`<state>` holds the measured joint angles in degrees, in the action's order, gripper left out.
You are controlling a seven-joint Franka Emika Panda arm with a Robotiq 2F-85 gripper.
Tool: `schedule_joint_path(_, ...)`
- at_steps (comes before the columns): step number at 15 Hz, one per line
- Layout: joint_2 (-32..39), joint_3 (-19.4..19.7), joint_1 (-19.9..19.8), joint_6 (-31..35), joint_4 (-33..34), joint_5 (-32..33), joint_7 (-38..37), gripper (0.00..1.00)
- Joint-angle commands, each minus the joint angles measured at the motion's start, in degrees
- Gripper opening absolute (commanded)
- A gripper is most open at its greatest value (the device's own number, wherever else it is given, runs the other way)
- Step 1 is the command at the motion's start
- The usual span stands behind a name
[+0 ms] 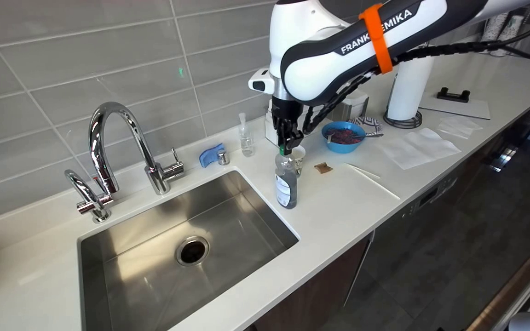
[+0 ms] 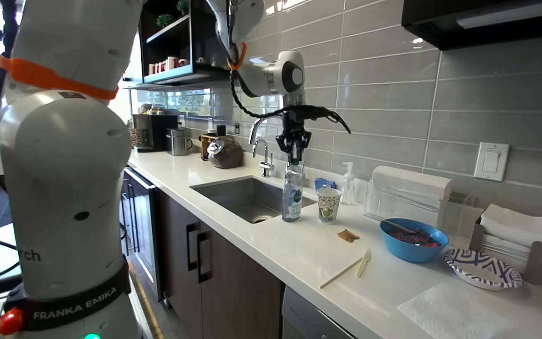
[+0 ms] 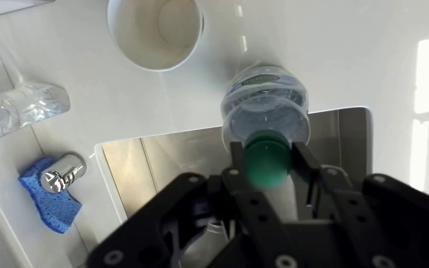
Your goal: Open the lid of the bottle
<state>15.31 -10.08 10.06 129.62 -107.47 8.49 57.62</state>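
The clear bottle [image 1: 287, 181] with a label stands upright on the counter beside the sink's corner. It also shows in an exterior view [image 2: 292, 195] and below the cap in the wrist view [image 3: 266, 111]. The green lid [image 3: 268, 160] is on top of the bottle; in the exterior views only a sliver of it shows [image 1: 282, 151]. My gripper [image 2: 294, 157] points down from above onto the bottle's top. In the wrist view its two fingertips [image 3: 266, 153] lie against opposite sides of the lid, shut on it.
A paper cup [image 2: 329, 205] stands close beside the bottle. The steel sink [image 1: 265, 202] lies on its other side. A clear dispenser bottle [image 1: 245, 135], a blue sponge [image 1: 210, 156] and a blue bowl [image 2: 412, 252] stand near. A brown wrapper [image 2: 348, 235] lies on the counter.
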Motion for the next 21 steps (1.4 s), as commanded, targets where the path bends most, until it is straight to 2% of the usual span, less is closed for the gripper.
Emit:
schedule_joint_path(1,-1.36,-0.67,-0.41,1.43,-2.1,1.52,0.1,0.16)
schedule_joint_path(2,-1.55,-0.75,-0.4,1.21,-2.12,1.51,0.32,0.1)
schedule_joint_path(9,-2.79,-2.11,-0.79,-4.58,-1.05,-0.77,4.75,0.1)
schedule_joint_path(15,-3.06,-1.86,-0.8,-9.56,-0.15,-0.76,5.35,0.1)
schedule_joint_path(21,-3.73,-1.4,-0.44,-3.5,-1.65,1.15,1.96,0.1)
